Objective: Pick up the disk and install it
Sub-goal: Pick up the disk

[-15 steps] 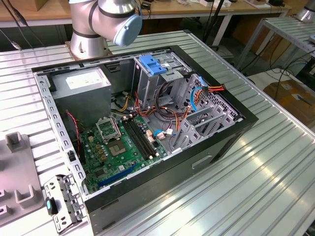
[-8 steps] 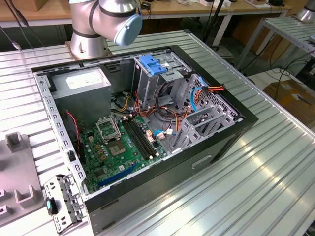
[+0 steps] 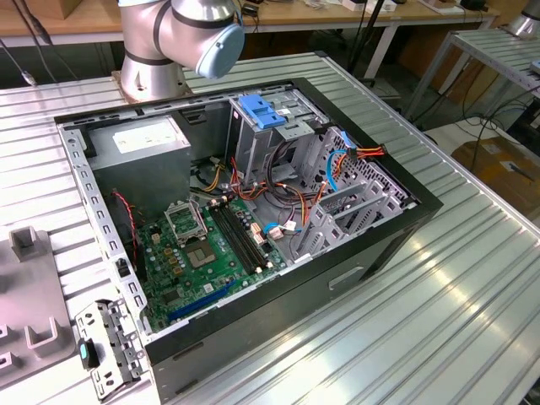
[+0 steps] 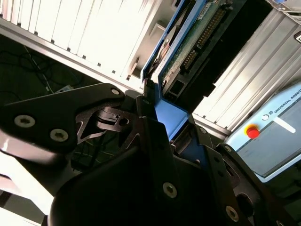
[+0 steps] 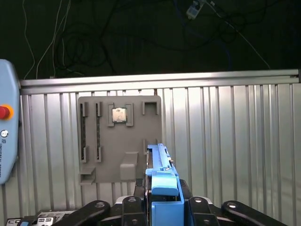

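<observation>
In both wrist views my gripper (image 5: 162,203) is shut on the disk (image 5: 161,175), which stands on edge between the black fingers (image 5: 132,205). In the first wrist view its blue plastic rail faces the camera, high above the ribbed metal table. The second wrist view shows the gripper (image 4: 160,123) clamped on the disk (image 4: 190,44), with the green circuit board, the connector row and the blue side rail in sight. In the exterior view the open computer case (image 3: 422,207) lies on the table, with the metal drive cage (image 3: 253,143) at its back carrying a blue latch (image 3: 260,112).
A grey fixture tray (image 5: 120,136) holding a small chip lies on the table below the gripper, and also appears at the exterior view's left (image 3: 29,295). A pendant with a red button (image 5: 3,112) sits beside it. The grey power-supply box (image 3: 139,148) and loose cables (image 3: 291,190) fill the case.
</observation>
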`<state>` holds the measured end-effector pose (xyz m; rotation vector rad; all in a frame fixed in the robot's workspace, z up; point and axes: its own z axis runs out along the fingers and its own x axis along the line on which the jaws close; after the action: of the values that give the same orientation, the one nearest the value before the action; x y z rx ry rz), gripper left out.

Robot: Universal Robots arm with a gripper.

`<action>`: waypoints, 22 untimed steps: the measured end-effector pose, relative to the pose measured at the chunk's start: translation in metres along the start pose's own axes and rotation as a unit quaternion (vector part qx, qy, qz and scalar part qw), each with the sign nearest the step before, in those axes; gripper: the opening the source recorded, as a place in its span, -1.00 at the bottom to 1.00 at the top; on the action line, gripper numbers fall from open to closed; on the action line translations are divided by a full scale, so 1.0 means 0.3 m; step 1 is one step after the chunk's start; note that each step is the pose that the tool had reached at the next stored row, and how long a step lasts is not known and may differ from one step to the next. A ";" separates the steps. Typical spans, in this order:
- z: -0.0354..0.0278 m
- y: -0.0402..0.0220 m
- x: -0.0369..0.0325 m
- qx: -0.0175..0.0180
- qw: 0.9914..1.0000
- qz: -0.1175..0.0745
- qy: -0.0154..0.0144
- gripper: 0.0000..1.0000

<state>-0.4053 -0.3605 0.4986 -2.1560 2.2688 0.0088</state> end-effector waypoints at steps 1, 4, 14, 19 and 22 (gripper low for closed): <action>0.000 -0.007 0.000 0.000 1.000 0.000 0.000 -0.25; 0.000 -0.026 -0.001 0.000 1.000 0.000 0.000 -0.25; 0.001 -0.091 -0.005 0.000 1.000 0.000 0.000 -0.25; 0.001 -0.133 -0.007 0.000 1.000 0.000 0.000 -0.25; 0.001 -0.151 -0.008 0.000 1.000 0.000 0.000 -0.25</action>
<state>-0.3598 -0.3605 0.4986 -2.1559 2.2689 0.0087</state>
